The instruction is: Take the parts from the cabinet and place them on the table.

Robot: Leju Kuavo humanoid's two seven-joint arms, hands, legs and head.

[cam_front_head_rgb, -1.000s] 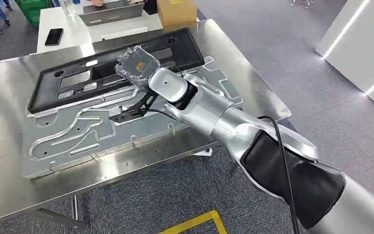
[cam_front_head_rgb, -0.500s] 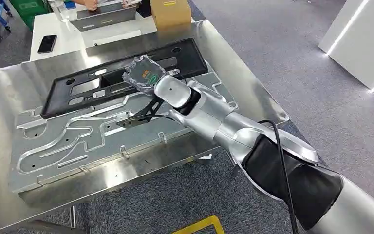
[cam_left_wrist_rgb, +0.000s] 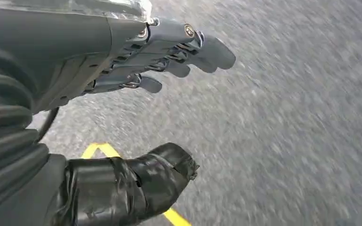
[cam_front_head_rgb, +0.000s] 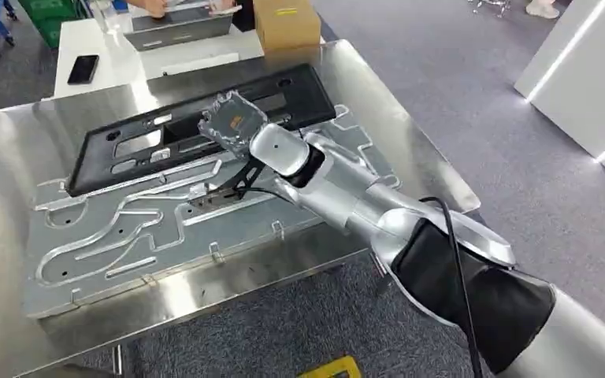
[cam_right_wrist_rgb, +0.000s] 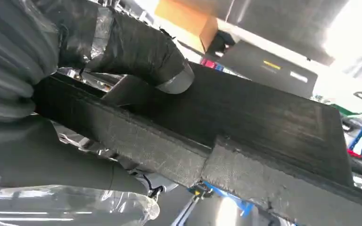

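A long black panel [cam_front_head_rgb: 303,85] with cut-outs lies across the steel table [cam_front_head_rgb: 16,134], partly on a large grooved aluminium plate [cam_front_head_rgb: 126,228]. My right hand [cam_front_head_rgb: 232,122], wrapped in clear plastic, is at the panel's near edge around its middle. In the right wrist view the thumb [cam_right_wrist_rgb: 136,47] hooks over the black panel [cam_right_wrist_rgb: 264,122] and grips its edge. My left hand [cam_left_wrist_rgb: 122,70] hangs over grey carpet with fingers [cam_left_wrist_rgb: 188,47] straight and apart from the thumb, holding nothing.
Behind the steel table stands a white table [cam_front_head_rgb: 110,47] with a phone [cam_front_head_rgb: 83,68], a grey tray and a cardboard box [cam_front_head_rgb: 286,22]. A person's hands [cam_front_head_rgb: 154,6] work at its far side. Yellow floor tape [cam_front_head_rgb: 331,368] runs near my feet.
The whole picture has shifted a little, so the camera has moved. My right hand stays on the black panel, which has shifted a little on the plate.
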